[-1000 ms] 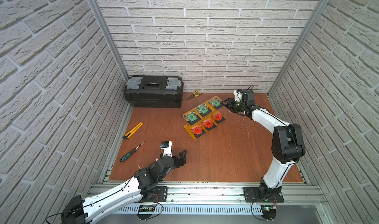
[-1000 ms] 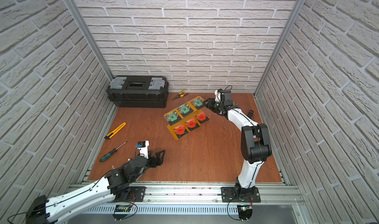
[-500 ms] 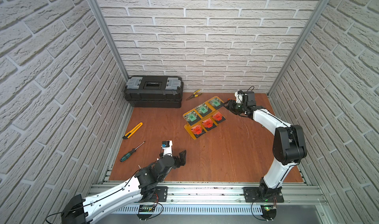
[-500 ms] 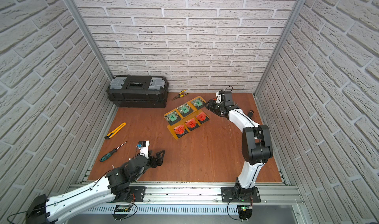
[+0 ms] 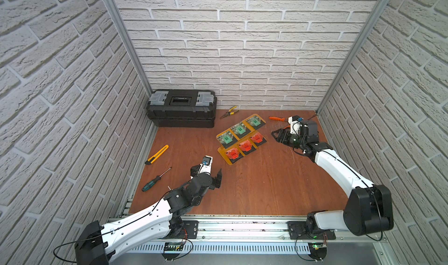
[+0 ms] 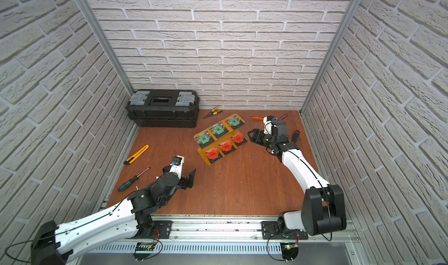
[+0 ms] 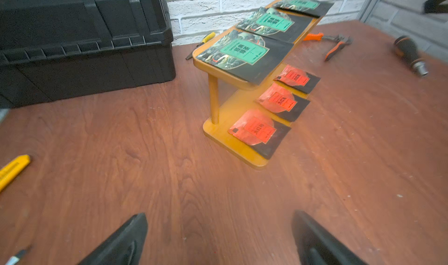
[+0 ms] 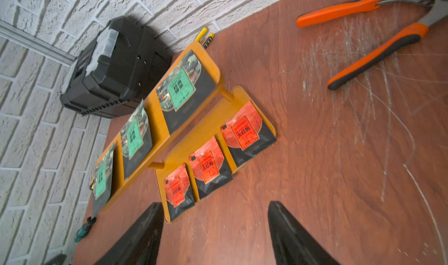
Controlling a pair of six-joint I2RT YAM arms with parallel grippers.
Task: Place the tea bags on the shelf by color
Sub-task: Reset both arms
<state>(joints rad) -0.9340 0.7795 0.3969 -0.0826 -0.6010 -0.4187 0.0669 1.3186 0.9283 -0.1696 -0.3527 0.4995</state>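
Setting: brick-walled cell; brown table (image 5: 254, 191).
Top views: your shelf (image 5: 221, 151) lies mid-table, long axis diagonal; right gripper (image 5: 275, 135) sits near its rear end, left gripper (image 5: 206, 171) well apart at the front.
Left wrist: green tea bags (image 7: 243, 51) line the upper plate, red tea bags (image 7: 257, 130) the lower; jaws spread wide, empty.
Right wrist: jaws parted, gripping nothing; shelf straight ahead.
Hidden: lower plate's rear strip, beneath the upper.

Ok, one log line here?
shelf top: green tea bags | shelf bottom: red tea bags | left gripper: open, empty | right gripper: open, empty
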